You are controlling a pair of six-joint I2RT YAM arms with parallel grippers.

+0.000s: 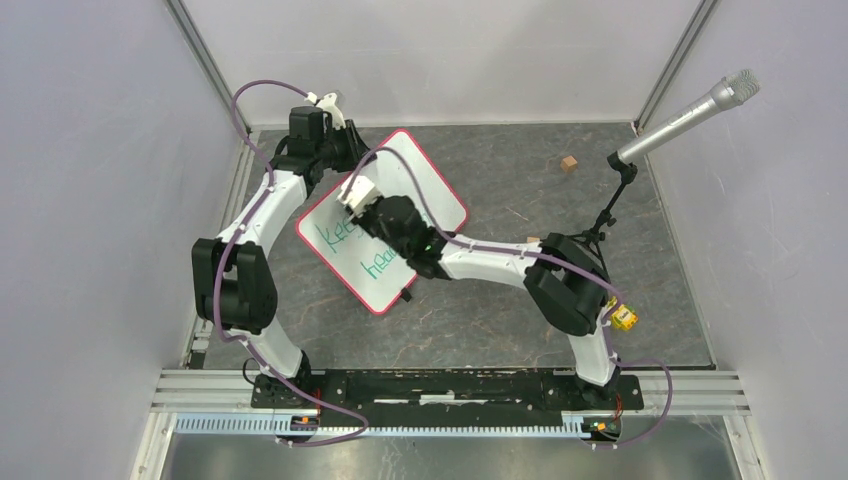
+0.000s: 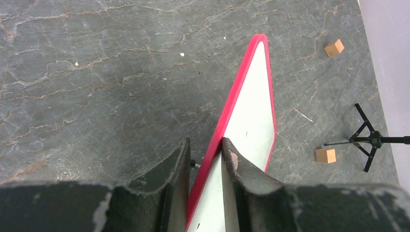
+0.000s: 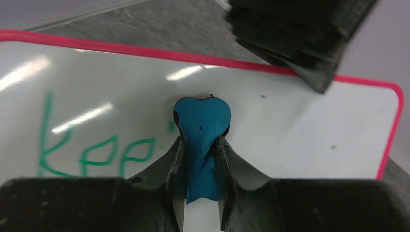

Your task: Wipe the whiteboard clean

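Whiteboard (image 1: 425,175), one, slightly left of the middle of the counter (image 1: 500,320), held tilted with its red rim clamped in the left end effector (image 2: 205,145), apparently to steady the face for wiping. Blue wiper (image 3: 203,113), one, pinched tight in the right end effector (image 3: 199,140) and set against the board beside the green writing (image 3: 96,154) (two lines, partly erased). Sundries: wooden cubes (image 2: 334,47), two; microphone (image 1: 700,110) on stand, one.

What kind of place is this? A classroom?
Probably a robot lab test booth: left arm and right arm bolted to a rail, plain walls boxing in the table, a microphone on a stand.
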